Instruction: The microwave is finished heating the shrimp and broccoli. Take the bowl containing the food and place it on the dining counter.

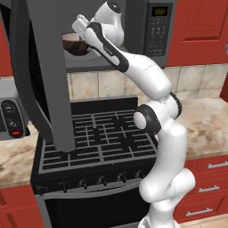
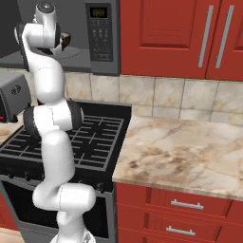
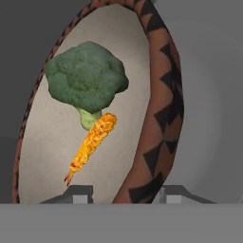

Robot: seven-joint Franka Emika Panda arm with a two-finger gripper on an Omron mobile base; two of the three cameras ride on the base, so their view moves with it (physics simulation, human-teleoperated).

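**A:** Reaching into the microwave, why's the hand angled like that?

**B:** It's pinching the bowl by its rim, one finger inside, one outside. Broccoli and shrimp sit in the bowl, inside the microwave.

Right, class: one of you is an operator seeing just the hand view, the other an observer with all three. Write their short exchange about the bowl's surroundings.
Operator: I see the bowl with broccoli and shrimp. Where does it sit?
Observer: Inside the microwave, above the stove.
Operator: Is the door in the way?
Observer: The door stands open to the arm's left, out over the stove.
Operator: Where's the counter?
Observer: The counter lies right of the stove.
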